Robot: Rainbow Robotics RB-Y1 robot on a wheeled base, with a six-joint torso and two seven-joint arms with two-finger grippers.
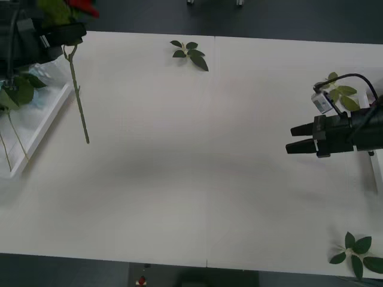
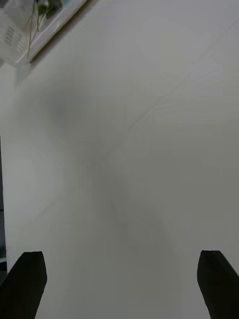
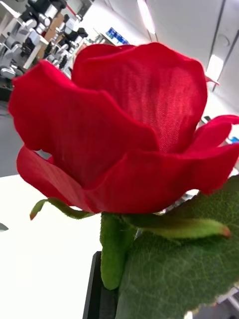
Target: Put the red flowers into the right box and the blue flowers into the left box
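My left gripper (image 1: 67, 37) hangs at the far left corner of the table, shut on a red flower (image 1: 82, 6). Its green stem (image 1: 78, 101) dangles down beside the left box (image 1: 42, 128). The left wrist view has the red bloom (image 3: 119, 144) close up, with a black finger (image 3: 98, 294) against the stem. Dark leaves and thin stems (image 1: 18, 92) lie in the left box; I cannot make out blue petals. My right gripper (image 1: 292, 139) hovers open over the table's right side, its fingers (image 2: 25, 284) wide apart. A thin white rim of the right box (image 1: 376, 170) shows at the right edge.
Bloomless leaf sprigs lie at the far middle (image 1: 190, 52), behind the right arm (image 1: 338, 89) and at the near right corner (image 1: 358, 251). The white table (image 1: 197, 167) is bare between the arms. The left box (image 2: 50, 27) shows far off in the right wrist view.
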